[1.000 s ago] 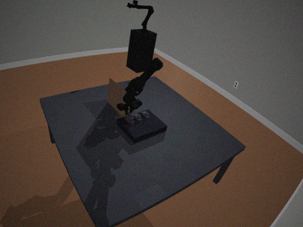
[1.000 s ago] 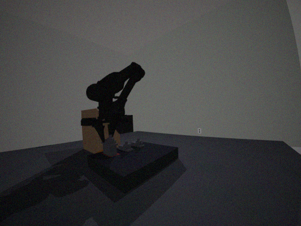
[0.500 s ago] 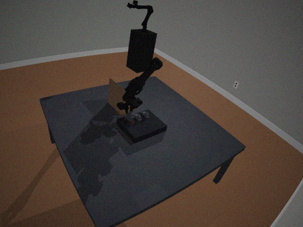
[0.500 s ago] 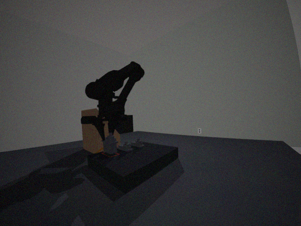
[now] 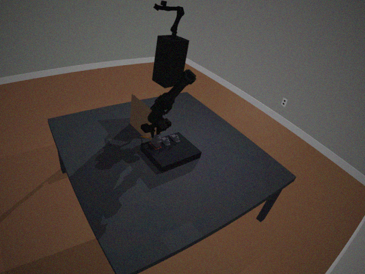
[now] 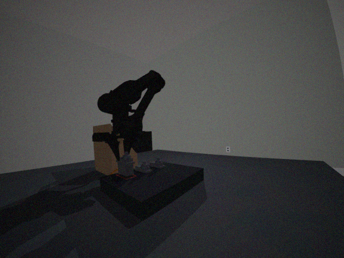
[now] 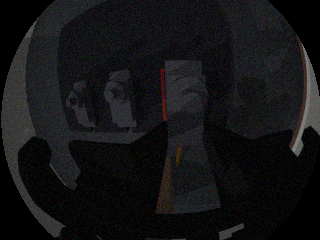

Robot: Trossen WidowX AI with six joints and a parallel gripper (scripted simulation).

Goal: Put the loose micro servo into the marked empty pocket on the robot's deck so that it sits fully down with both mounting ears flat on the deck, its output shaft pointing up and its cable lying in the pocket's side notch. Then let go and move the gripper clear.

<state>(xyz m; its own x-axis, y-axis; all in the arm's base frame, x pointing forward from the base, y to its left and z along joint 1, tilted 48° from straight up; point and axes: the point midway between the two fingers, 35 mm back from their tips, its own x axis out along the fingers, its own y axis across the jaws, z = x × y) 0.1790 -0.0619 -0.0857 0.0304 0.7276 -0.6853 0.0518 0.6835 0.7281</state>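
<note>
1. Top view: The arm (image 5: 165, 101) (image 6: 124, 93) slants down from upper centre to the middle of the frame, its pincer (image 5: 155, 135) (image 6: 124, 157) (image 7: 184, 126) pointing down at the far left part of the black deck (image 5: 179, 156) (image 6: 169, 183) (image 7: 145, 30). The loose micro servo (image 5: 156, 141) (image 6: 126, 167) (image 7: 185, 95) is at the red outline (image 5: 160, 147) (image 6: 131, 177) (image 7: 163, 95). A tan panel (image 5: 138, 115) (image 6: 104, 155) (image 7: 165, 190) stands near the arm on its left. The worktop (image 5: 206, 206) (image 6: 250, 194) (image 7: 42, 65) stretches well past the deck toward the lower right.

2. Exterior view: The arm folds over at upper centre and drops to the pincer, left of centre. The pincer is closed on the servo, which stands upright over the outline and rises well above its two neighbours, the nearer servo (image 5: 166, 141) (image 6: 143, 167) (image 7: 120, 100) and the farther servo (image 5: 175, 137) (image 6: 157, 163) (image 7: 81, 105); it is not fully down. The tan panel is close behind the pincer at left; more room lies to the right.

3. Wrist view: The dark fingers come in from the lower left and lower right, with the servo between them, right of centre. The red edge runs just beside its left side; the neighbours sit apart at left. An orange strip (image 7: 178, 155) shows below it; whether the cable lies in the notch I cannot tell. The servo faces are too dark to read.
</note>
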